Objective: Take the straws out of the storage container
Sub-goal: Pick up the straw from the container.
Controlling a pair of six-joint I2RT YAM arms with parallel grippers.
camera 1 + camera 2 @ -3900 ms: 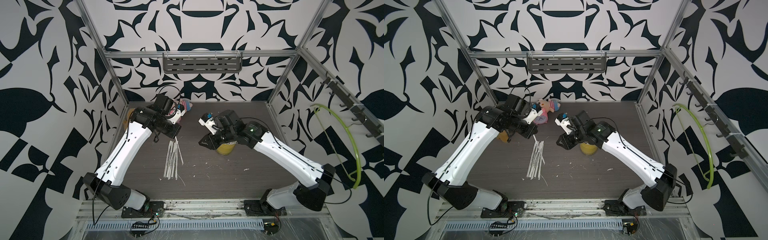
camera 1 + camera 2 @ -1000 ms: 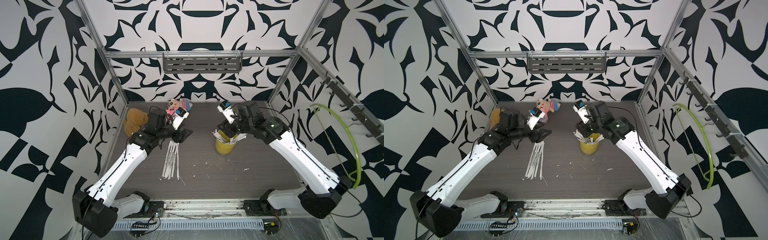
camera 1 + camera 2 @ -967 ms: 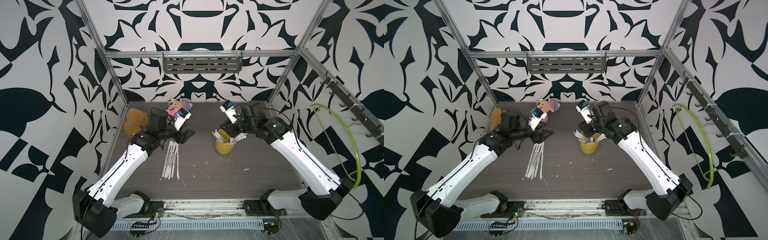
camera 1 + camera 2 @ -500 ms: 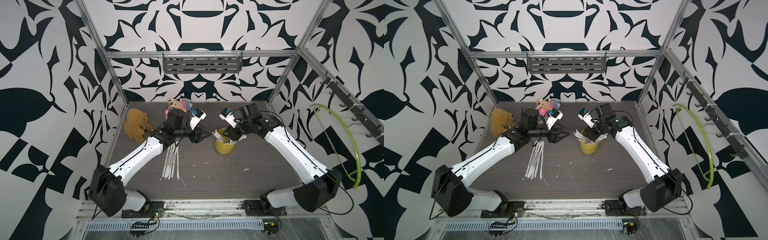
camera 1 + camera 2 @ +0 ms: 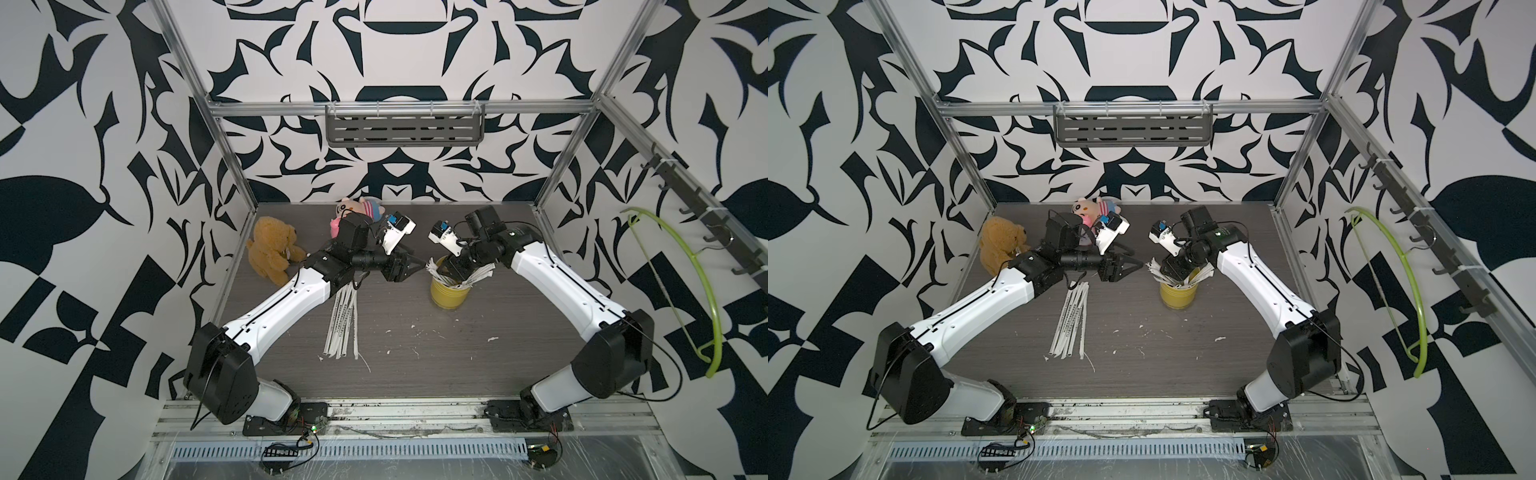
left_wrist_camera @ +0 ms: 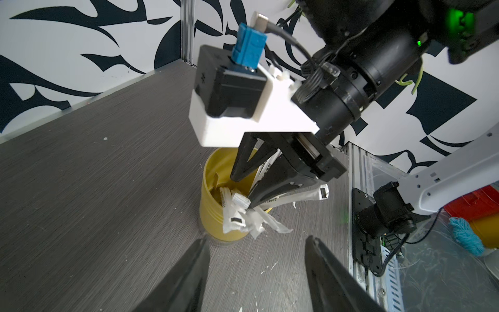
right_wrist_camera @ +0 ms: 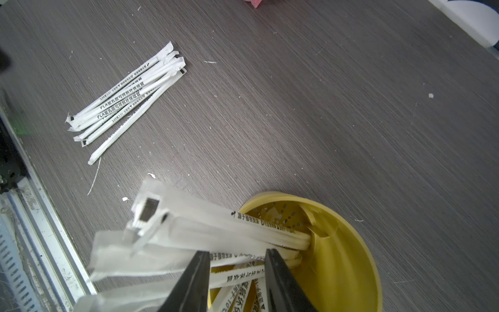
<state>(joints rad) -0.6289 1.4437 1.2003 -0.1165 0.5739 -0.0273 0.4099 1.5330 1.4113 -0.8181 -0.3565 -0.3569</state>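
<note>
The yellow storage container (image 5: 449, 296) (image 5: 1177, 300) stands upright right of the table's middle, with several paper-wrapped straws (image 5: 478, 276) (image 7: 189, 216) fanning out of its mouth. My right gripper (image 5: 451, 276) (image 5: 1177, 274) (image 7: 237, 251) reaches down into that mouth, open, its jaws on either side of a few straws. My left gripper (image 5: 409, 266) (image 5: 1129, 266) (image 6: 256, 239) hovers just left of the container (image 6: 213, 218), wide open and holding nothing. A second bundle of straws (image 5: 343, 328) (image 5: 1071, 324) (image 7: 127, 94) lies flat on the table under the left arm.
A brown teddy bear (image 5: 272, 253) sits at the back left and a pink plush toy (image 5: 353, 208) at the back wall. Small white scraps (image 5: 415, 328) dot the table in front of the container. A green hanger (image 5: 706, 282) hangs outside the right frame.
My left arm has swung right, bringing its open gripper close to the container. My right gripper has dropped into the container's mouth, and its jaws are now closing around straws.
</note>
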